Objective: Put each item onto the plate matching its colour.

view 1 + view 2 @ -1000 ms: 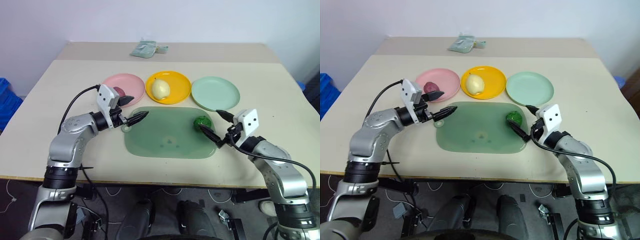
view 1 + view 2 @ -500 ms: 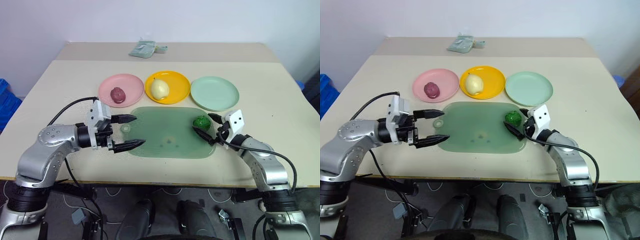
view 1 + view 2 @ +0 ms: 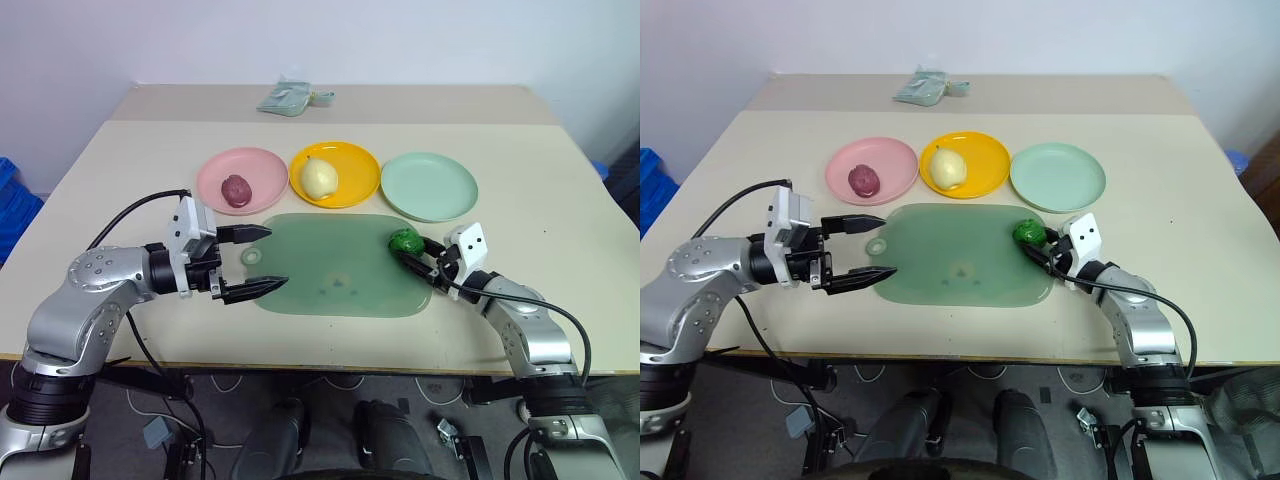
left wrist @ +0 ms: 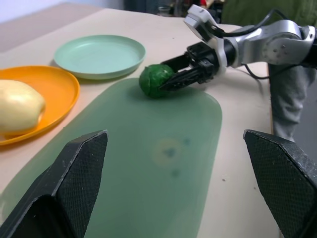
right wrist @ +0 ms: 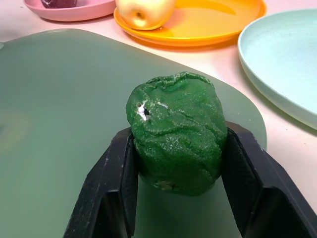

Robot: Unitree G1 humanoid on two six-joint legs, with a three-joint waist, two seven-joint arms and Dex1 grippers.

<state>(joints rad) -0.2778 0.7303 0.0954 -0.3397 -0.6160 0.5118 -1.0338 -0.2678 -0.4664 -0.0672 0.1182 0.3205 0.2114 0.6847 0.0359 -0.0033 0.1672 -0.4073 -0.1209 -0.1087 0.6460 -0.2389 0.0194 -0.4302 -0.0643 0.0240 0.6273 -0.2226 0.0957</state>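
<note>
Right gripper point(image 5: 178, 198) hides green vegetable's point(image 5: 176, 131) flanks

head stereo high over table point(image 3: 560, 190), wrist cameras low, close

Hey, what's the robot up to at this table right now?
It's sorting toy foods onto colour-matched plates. The right gripper has its fingers shut on the green vegetable, which sits on the green mat near the empty mint plate. The left gripper hangs open. The maroon fruit and yellow pear already lie on matching plates.

Three plates point(image 3: 430, 186), three toy foods point(image 3: 404, 241), one green mat point(image 3: 330, 270), two pincers point(image 3: 244, 262)
</note>
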